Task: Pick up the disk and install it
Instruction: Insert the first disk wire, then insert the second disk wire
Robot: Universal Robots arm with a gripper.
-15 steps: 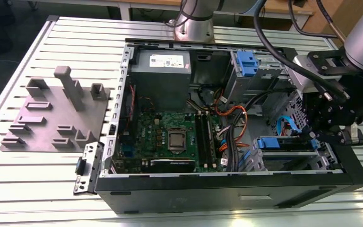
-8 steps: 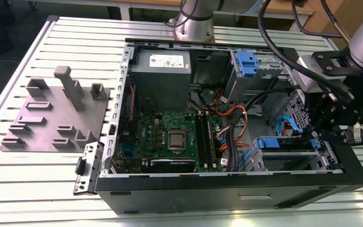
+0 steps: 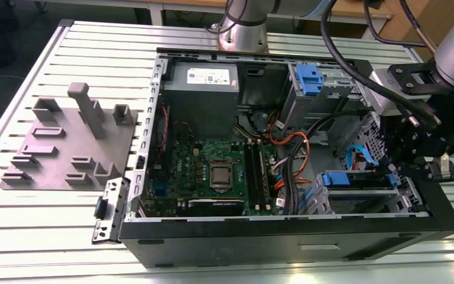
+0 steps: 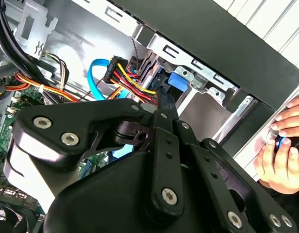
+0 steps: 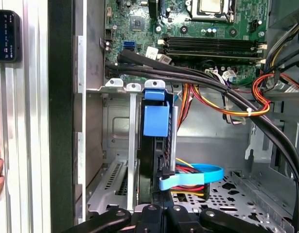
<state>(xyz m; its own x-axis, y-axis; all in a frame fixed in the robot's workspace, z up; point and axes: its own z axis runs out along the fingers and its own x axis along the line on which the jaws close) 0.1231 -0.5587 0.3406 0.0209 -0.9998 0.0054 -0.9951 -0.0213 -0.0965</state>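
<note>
Claw (image 4: 164,102) (grip: cannot tell) meets the disk (image 5: 155,121) in its bay (image 5: 117,131), wires (image 5: 222,108) and a blue cable (image 5: 195,175) crowding beside.

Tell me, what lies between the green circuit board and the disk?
Black cables cross between the circuit board and the disk, in the first wrist view.

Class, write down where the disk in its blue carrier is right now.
In the exterior view the disk sits in the metal drive cage, low on the exterior view's right inside the computer case, beside the coloured power cables.
</note>
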